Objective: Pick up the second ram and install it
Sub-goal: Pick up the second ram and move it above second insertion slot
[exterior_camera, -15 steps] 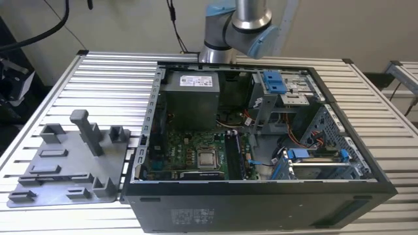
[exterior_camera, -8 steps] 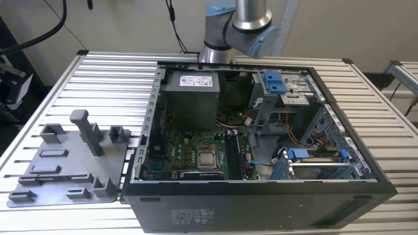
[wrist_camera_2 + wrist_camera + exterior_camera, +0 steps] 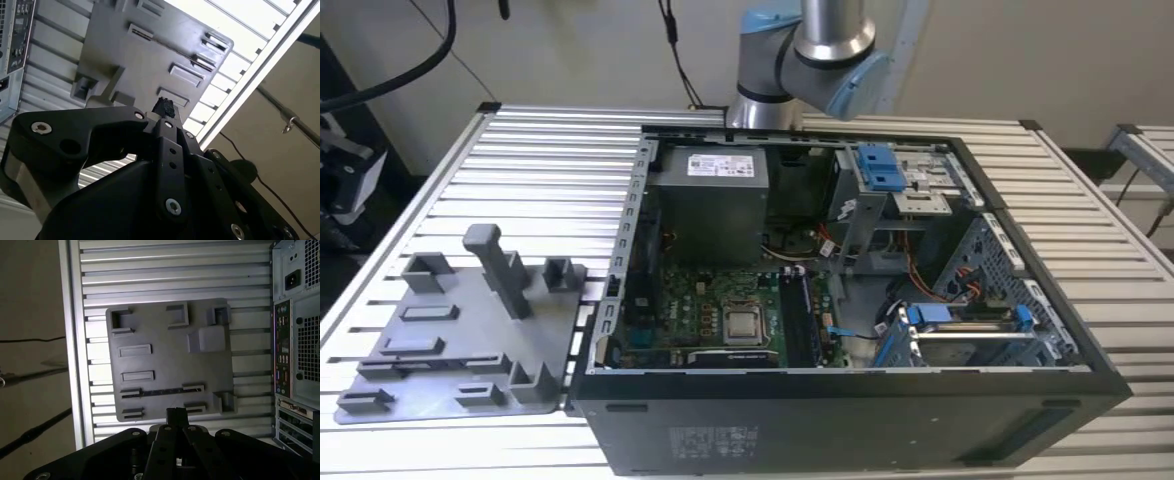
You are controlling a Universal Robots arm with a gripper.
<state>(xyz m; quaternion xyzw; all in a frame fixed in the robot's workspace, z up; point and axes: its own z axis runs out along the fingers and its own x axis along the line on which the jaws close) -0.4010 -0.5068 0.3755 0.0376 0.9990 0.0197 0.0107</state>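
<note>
In the first wrist view the second ram [image 3: 160,391] appears as a thin dark strip seen edge-on. It stands in a long slot of the grey fixture plate [image 3: 170,347], between two end blocks. My gripper [image 3: 176,414] hangs high above the plate's near edge, well apart from the ram. Its dark fingertips are pressed together with nothing between them. In the second wrist view the gripper [image 3: 165,106] points at the same plate [image 3: 130,60]. In the exterior view the arm [image 3: 807,45] rises behind the open computer case [image 3: 854,400].
The fixture plate [image 3: 454,330] lies on the slatted table [image 3: 547,170] at the exterior view's left, with a tall post [image 3: 494,265] and several blocks. Inside the case are the motherboard [image 3: 720,320], a power supply [image 3: 707,195] and blue drive brackets [image 3: 881,165].
</note>
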